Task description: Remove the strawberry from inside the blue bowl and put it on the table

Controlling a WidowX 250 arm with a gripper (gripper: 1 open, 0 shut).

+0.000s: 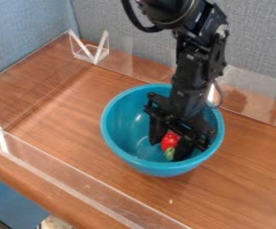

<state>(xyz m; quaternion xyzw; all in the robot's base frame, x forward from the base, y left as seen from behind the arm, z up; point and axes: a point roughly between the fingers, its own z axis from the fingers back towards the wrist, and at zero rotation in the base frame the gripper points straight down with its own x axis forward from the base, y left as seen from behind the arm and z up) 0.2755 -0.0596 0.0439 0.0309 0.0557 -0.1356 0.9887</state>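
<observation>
Clear acrylic barriers (56,188) edge the wood, with a grey-blue wall (27,27) behind.

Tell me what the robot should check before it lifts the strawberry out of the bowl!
1. Pincer closed on the strawberry: ok, the red berry sits between its fingers.
2. Strawberry off the bowl's bottom: cannot tell from this one view.
3. Pincer pointing straight down into the blue bowl: ok.
4. Way up out of the bowl free: ok, nothing hangs over the bowl except the arm.
5. Bare spot on the table for the berry: ok, open wood left of the bowl.
6. Grip tight enough not to slip: cannot tell.
</observation>
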